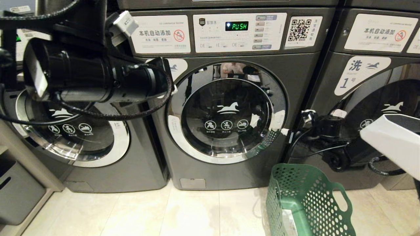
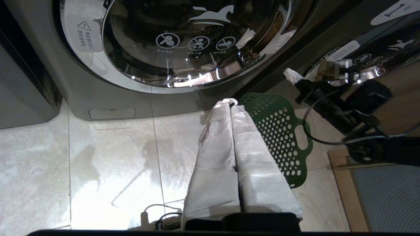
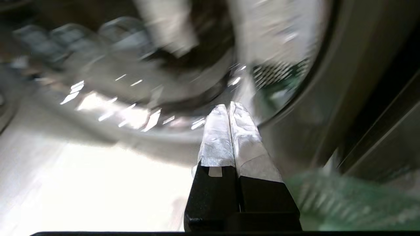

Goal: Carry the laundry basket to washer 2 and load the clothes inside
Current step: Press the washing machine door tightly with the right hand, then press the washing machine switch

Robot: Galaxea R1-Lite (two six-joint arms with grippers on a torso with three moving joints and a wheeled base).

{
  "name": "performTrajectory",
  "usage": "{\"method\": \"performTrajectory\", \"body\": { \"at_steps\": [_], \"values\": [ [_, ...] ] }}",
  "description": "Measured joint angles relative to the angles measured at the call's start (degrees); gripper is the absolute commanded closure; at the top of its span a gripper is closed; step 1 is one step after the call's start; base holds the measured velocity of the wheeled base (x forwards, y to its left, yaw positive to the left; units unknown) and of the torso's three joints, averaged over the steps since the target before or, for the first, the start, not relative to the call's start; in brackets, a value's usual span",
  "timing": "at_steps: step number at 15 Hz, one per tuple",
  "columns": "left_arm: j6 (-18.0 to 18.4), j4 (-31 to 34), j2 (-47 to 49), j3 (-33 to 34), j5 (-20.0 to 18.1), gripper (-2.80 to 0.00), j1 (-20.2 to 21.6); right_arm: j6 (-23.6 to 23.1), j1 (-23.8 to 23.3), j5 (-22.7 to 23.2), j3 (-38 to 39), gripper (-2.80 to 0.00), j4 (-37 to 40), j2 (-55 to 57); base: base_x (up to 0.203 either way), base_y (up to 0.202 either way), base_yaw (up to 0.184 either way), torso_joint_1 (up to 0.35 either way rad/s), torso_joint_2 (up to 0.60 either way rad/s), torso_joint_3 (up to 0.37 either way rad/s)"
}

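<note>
While the left gripper hangs raised, the right gripper nears the washer door.

Three dark grey front-loading washers in a row; one green perforated plastic laundry basket at five o'clock.

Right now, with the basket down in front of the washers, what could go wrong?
1. The middle washer's door is shut; nothing loads until it opens.
2. The right pincer is shut, right at the door's chrome rim, and might slip off instead of catching the edge.
3. The green basket sits below that rim, so a swinging door or arm may hit it.
</note>
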Motion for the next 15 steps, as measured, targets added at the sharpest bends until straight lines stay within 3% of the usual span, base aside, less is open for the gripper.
{"method": "performTrajectory", "body": {
  "at_steps": [4, 6, 11, 15],
  "values": [
    [0.0, -0.4, -4.2, 5.1, 0.1, 0.00, 1.4, -0.4, 0.8, 0.4, 24.9, 0.00, 3.5, -21.9, 0.000, 0.000, 0.000, 0.000, 0.00, 0.000],
    [-0.1, -0.6, -6.8, 7.9, 0.1, 0.00, 5.2, -0.5, 1.1, -2.1, 35.9, 0.00, 5.0, -32.5, 0.000, 0.000, 0.000, 0.000, 0.00, 0.000],
    [1.3, -0.6, -18.8, 22.7, 0.1, 0.00, 22.4, -1.0, 1.3, -11.7, 53.5, 0.00, 6.2, -54.2, 0.000, 0.000, 0.000, 0.000, 0.00, 0.000],
    [6.1, -1.3, -35.8, 40.8, -0.1, 0.00, 34.4, -1.4, 0.9, -13.4, 61.7, 0.00, 6.2, -66.6, 0.000, 0.000, 0.000, 0.000, 0.00, 0.000]
  ]
}}
